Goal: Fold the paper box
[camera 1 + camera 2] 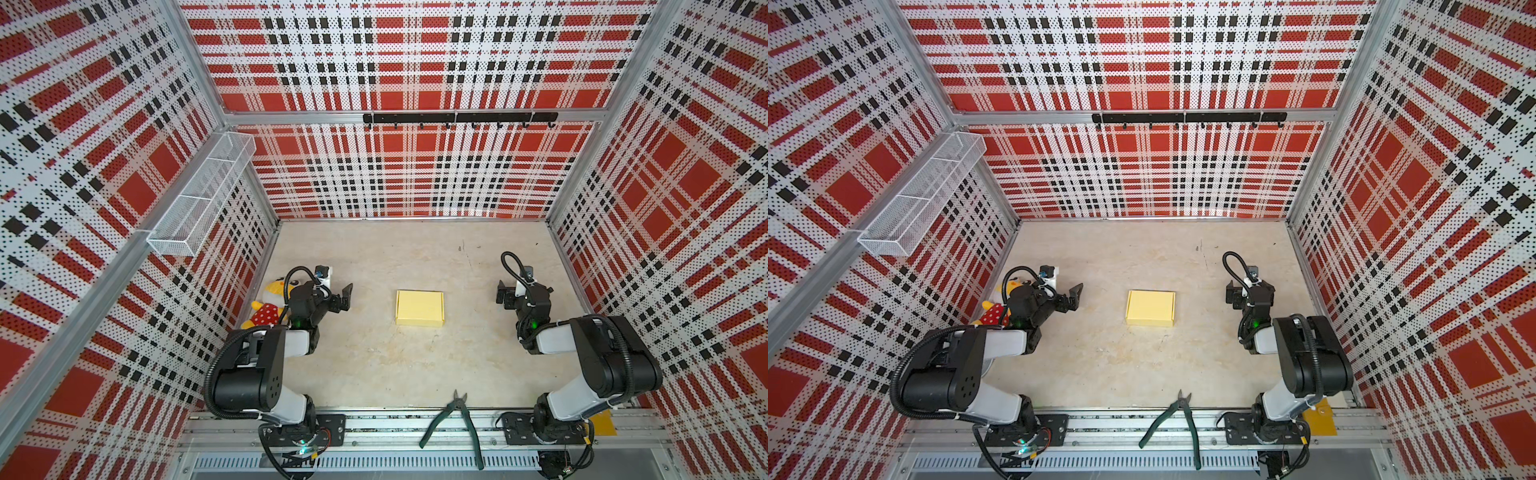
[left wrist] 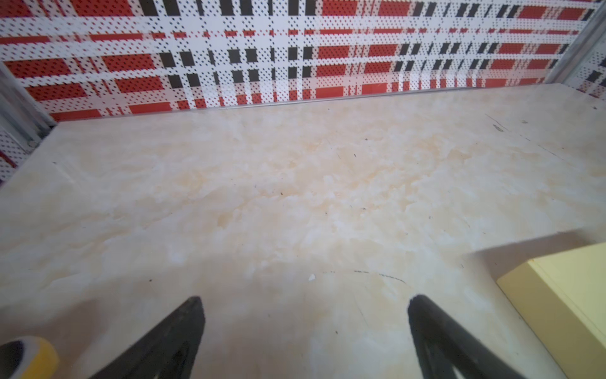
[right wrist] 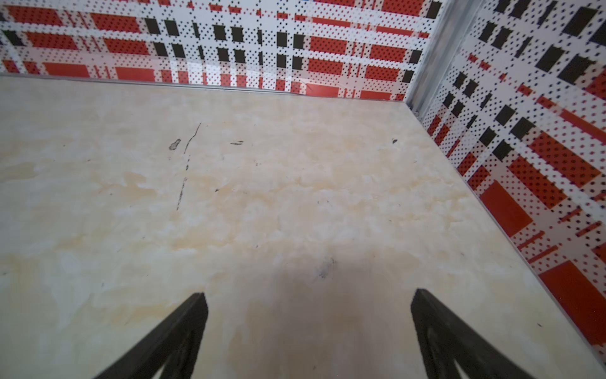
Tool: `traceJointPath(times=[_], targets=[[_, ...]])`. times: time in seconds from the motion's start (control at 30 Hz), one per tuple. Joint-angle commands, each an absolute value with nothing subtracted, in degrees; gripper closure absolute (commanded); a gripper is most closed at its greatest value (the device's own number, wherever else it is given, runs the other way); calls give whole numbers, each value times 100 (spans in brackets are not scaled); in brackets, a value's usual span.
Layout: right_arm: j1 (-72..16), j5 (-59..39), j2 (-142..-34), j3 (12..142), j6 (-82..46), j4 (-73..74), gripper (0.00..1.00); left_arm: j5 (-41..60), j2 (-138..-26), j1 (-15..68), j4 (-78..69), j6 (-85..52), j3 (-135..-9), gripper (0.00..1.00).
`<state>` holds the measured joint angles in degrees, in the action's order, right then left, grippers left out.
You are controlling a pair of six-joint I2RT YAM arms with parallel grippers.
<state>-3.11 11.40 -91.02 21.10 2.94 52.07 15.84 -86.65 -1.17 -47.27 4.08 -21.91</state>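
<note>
1. Wire basket [image 1: 198, 195]: white mesh, long and narrow, fixed to the left wall above the table. Two cross walls split it into three compartments. Only mesh shows inside them.
2. Plush toy [image 1: 268, 314]: yellow with a red dotted body. It lies at the left edge of the table [image 1: 374, 365], partly hidden behind the left arm.
3. Left gripper [image 1: 345, 297]: black, jaws spread wide, holding nothing. It points toward the back wall. The left wrist view shows bare table between its fingertips [image 2: 196, 305].
4. Paper box [image 1: 419, 307]: pale yellow thin cardboard, shallow and rectangular. It is fully formed, with the lid down and the edges square. It lies flat near the middle of the table, between the two grippers and apart from both. Its inside is hidden. One corner [image 2: 557, 295] shows in the left wrist view, beside the left gripper.
5. Cutters [image 1: 460, 402]: dark green handles splayed apart, lying across the front rail with the tip on the table edge.
6. Hook rail [image 1: 459, 117]: black bar with small hooks, on the back wall.
7. Right gripper [image 1: 503, 294]: black, jaws spread wide, holding nothing. It sits to the right of the box, with bare table between its fingertips [image 3: 200, 302].
</note>
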Motion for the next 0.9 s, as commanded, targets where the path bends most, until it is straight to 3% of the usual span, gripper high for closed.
traceJointPath(times=[0.0, 0.23, 0.87], targets=[[-290, 1411, -9077, 2204, 87, 5415, 0, 1229, -8739, -103, -5141, 272, -2317, 0], [-290, 1402, -9097, 2197, 114, 5505, 0, 311, -8918, 83, -5176, 274, -2270, 1], [-292, 1415, -9110, 2193, 120, 5536, 0, 342, -9001, 79, -5493, 198, -2215, 0]])
